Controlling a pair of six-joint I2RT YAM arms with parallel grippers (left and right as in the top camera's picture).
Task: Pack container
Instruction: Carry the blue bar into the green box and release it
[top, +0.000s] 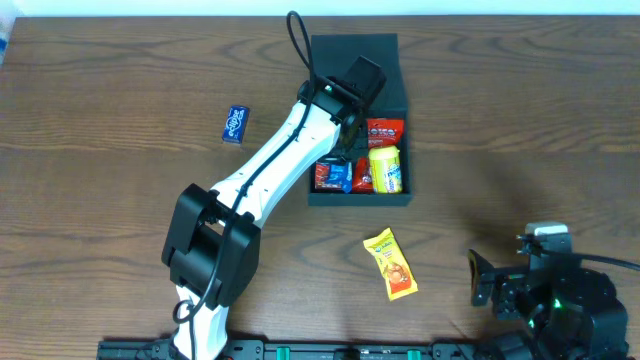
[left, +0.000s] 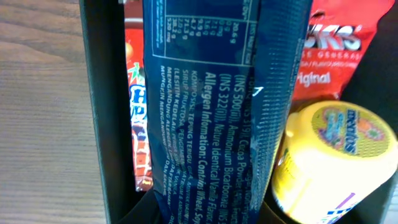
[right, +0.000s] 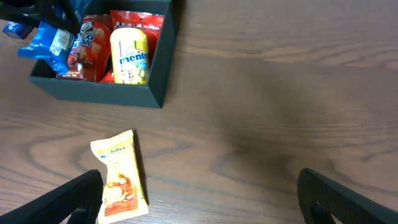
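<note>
The container (top: 360, 199) is a dark square box with its flap lid (top: 352, 48) folded back. Inside it sit a yellow Mentos bottle (top: 386, 168), a red packet (top: 385, 131) and another red packet (left: 138, 106) by the left wall. My left gripper (top: 347, 142) reaches into the box and is shut on a blue snack packet (left: 217, 112), which hangs over the left part of the box. My right gripper (right: 205, 205) is open over bare table at the front right. A yellow packet (right: 119, 177) lies just inside its left finger.
A small blue packet (top: 235, 125) lies on the wooden table left of the box. The yellow packet (top: 390, 263) lies in front of the box. My left arm stretches diagonally from the front edge to the box.
</note>
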